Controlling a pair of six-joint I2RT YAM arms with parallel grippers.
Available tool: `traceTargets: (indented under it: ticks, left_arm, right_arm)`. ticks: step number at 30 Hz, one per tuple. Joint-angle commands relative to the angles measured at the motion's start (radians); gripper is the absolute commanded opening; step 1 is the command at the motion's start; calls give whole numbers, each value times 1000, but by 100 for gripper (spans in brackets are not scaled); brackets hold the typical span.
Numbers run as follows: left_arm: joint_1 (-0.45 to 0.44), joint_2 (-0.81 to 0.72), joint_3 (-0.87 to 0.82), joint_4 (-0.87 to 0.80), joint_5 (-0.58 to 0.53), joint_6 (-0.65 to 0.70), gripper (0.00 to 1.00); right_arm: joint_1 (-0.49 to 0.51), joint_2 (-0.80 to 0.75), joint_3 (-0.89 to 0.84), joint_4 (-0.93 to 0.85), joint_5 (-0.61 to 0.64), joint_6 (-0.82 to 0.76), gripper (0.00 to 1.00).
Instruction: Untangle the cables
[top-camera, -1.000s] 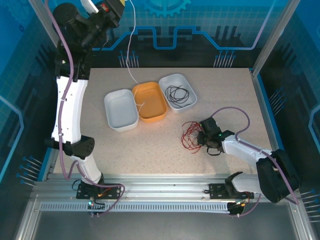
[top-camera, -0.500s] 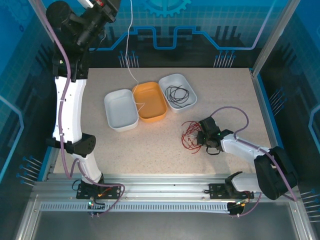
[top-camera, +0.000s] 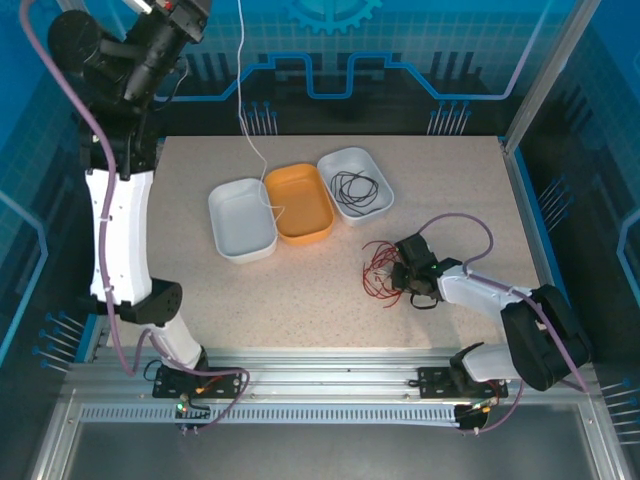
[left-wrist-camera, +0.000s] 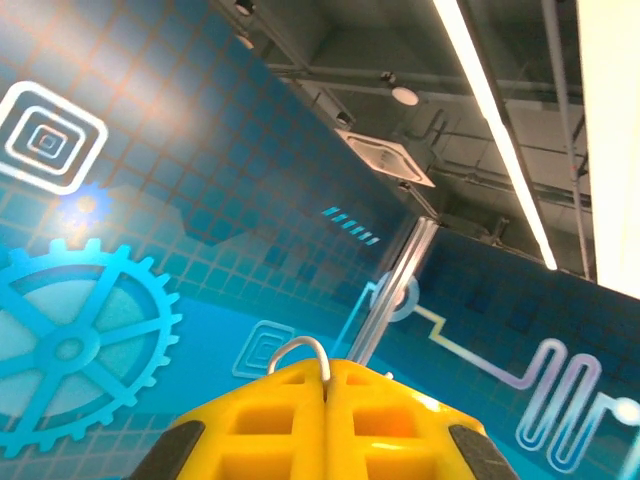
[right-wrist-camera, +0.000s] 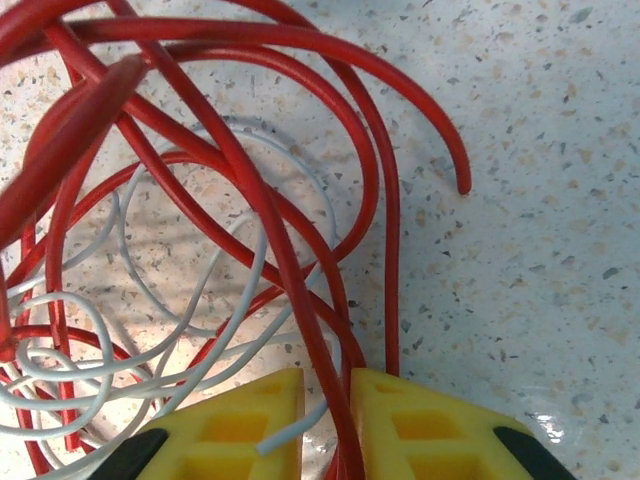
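The thin red cable (top-camera: 378, 268) lies in a loose bunch on the right side of the speckled desk (top-camera: 300, 290). The right claw (right-wrist-camera: 328, 390) is slightly open over the red strands. The thin white cable (top-camera: 239, 80) hangs down into the orange oval tray (top-camera: 308, 210). We see the left claw (left-wrist-camera: 326, 378) high up, squeezed together on it. The thin black cable (top-camera: 353, 187) sits curled in the far white oval tray (top-camera: 350, 152).
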Motion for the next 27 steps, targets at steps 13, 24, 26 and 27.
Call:
traceTargets:
  ticks: [13, 24, 26, 27]
  left_arm:
    - [5, -110, -246, 130, 69, -31, 0]
    - [5, -145, -312, 153, 80, -42, 0]
    - [5, -152, -316, 145, 82, -37, 0]
    - [5, -154, -317, 139, 82, -34, 0]
  right_arm:
    - [249, -349, 205, -173, 119, -230, 65]
    - [438, -92, 361, 237, 147, -582, 75]
    - [440, 19, 424, 291, 144, -620, 76]
    - [442, 59, 448, 319, 138, -639, 77]
